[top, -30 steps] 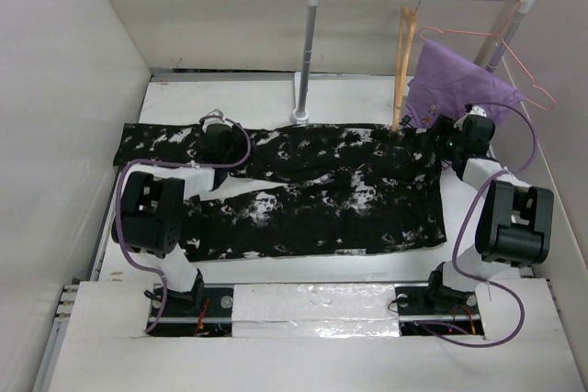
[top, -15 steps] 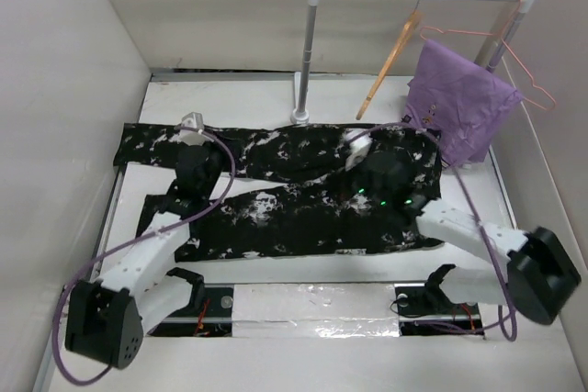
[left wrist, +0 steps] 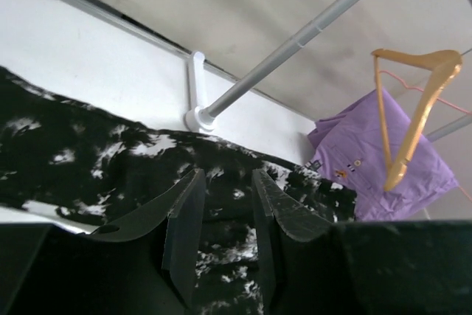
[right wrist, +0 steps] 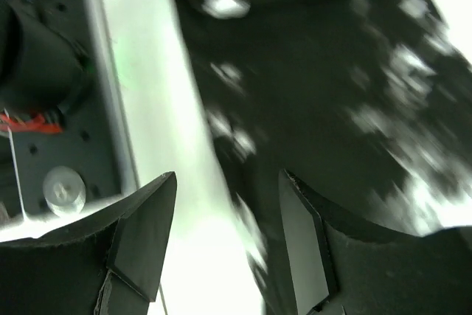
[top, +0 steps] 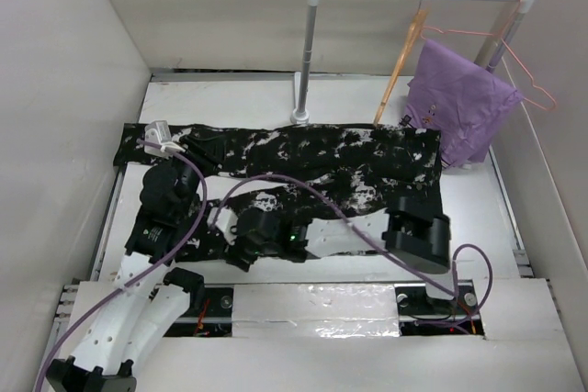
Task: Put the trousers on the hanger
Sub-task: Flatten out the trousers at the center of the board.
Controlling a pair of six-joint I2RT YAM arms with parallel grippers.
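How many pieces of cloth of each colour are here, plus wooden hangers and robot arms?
Black fabric trousers with white speckles: 1
Plain purple cloth: 1
Light tan wooden hanger: 1
Robot arms: 2, the left arm and the right arm
Total: 5

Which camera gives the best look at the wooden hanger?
The left wrist view: the hanger shows its triangular shape there. From above it looks like a thin stick; the right wrist view misses it.
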